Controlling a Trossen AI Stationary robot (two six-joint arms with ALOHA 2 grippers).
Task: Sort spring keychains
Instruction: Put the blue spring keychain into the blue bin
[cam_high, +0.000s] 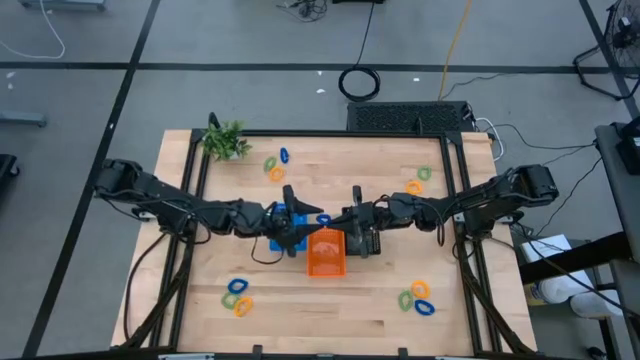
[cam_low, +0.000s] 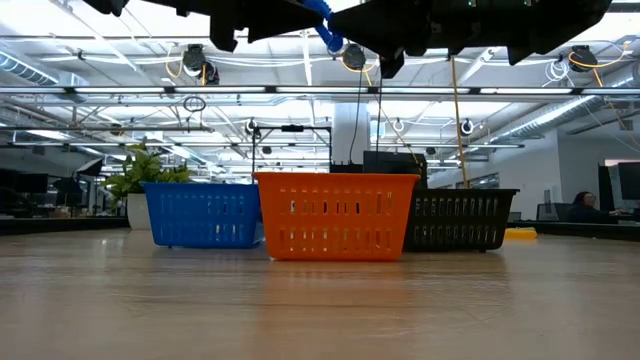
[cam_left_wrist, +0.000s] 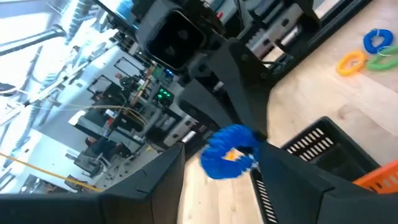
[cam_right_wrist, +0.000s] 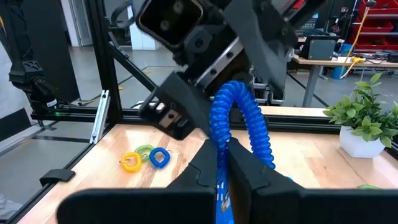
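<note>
A: Handover above the orange basket: right gripper (cam_right_wrist: 222, 163) pinches blue keychain (cam_right_wrist: 239, 127); left gripper (cam_left_wrist: 214, 167) spread around it.

B: Next, left closes before right releases, I judge.

**Both arms meet over the orange basket**

Each arm reaches inward from its side. The left gripper (cam_high: 300, 212) and the right gripper (cam_high: 335, 217) face each other above the orange basket (cam_high: 325, 253). The right's fingers are pinched shut on a blue keychain (cam_right_wrist: 239, 127); the left's fingers stand apart around it.
</note>
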